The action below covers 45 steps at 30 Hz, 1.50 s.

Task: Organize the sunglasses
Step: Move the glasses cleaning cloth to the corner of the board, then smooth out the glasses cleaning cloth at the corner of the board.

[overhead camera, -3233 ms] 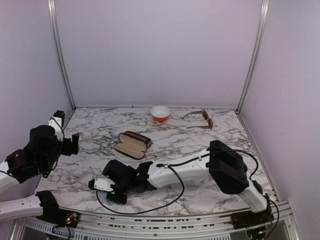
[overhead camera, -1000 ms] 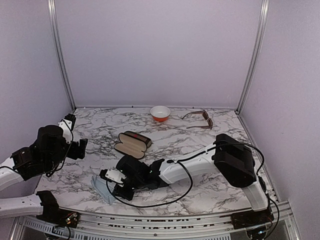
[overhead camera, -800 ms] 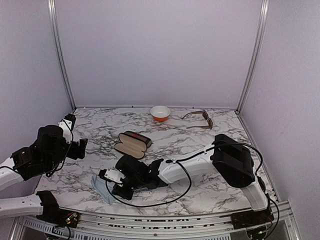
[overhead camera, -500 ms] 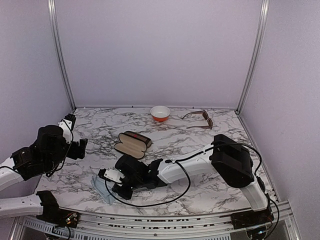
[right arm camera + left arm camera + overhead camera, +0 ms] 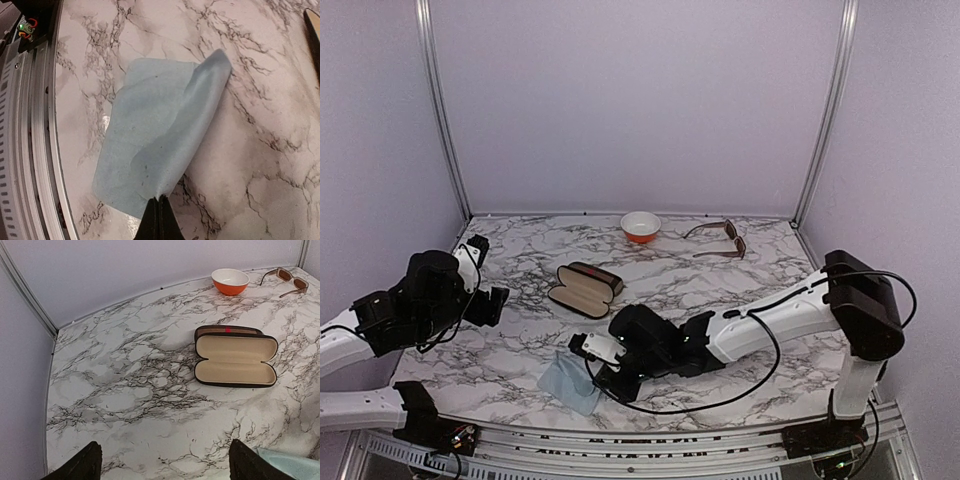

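The brown sunglasses (image 5: 720,240) lie unfolded at the back right of the marble table; the left wrist view shows them (image 5: 291,280) at its top right. My right gripper (image 5: 592,370) is low over the front middle, shut on the corner of a light blue cloth (image 5: 568,382). In the right wrist view the jaws (image 5: 160,212) pinch the cloth (image 5: 155,145), which is lifted and curled over itself. At the left side my left gripper (image 5: 492,298) hovers open and empty, its fingertips (image 5: 85,467) wide apart over bare marble.
A brown glasses case (image 5: 585,290) lies open with a beige lining left of centre, also in the left wrist view (image 5: 235,360). An orange bowl (image 5: 641,226) stands at the back middle. The table's metal front rail (image 5: 30,150) runs close to the cloth.
My right gripper has closed on the blue cloth and pulled it right along the front, from front left toward the middle. The left arm has shifted slightly right and forward.
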Each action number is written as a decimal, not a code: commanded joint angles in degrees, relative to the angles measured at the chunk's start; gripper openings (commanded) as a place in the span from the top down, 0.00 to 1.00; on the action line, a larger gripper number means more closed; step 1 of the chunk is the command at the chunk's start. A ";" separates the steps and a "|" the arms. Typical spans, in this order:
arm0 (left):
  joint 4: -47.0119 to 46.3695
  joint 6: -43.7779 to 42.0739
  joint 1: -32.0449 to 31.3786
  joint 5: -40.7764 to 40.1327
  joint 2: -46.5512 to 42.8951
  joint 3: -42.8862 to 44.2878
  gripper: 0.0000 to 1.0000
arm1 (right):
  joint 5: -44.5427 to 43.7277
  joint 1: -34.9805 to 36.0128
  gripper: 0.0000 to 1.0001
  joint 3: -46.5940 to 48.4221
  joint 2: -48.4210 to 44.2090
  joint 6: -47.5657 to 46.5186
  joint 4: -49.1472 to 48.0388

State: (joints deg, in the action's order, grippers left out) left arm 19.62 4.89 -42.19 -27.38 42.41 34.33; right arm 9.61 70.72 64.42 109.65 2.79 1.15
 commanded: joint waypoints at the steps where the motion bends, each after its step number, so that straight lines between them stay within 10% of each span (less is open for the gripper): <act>1: -1.16 0.21 0.36 5.85 2.47 1.87 0.12 | -1.82 -0.83 1.00 -7.51 -6.81 3.70 1.10; 10: -1.86 4.41 0.23 14.48 14.58 6.83 0.16 | -10.50 -1.55 0.80 -13.45 -10.99 7.91 6.29; 45: -22.69 40.85 -10.40 33.29 40.64 1.27 0.55 | -17.49 2.18 0.76 -9.97 -12.13 6.37 2.36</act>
State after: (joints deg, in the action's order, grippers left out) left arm -1.26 43.27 -52.05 5.19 82.26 35.62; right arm -6.98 72.75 54.48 96.64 8.32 4.99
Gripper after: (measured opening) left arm 0.475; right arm 0.244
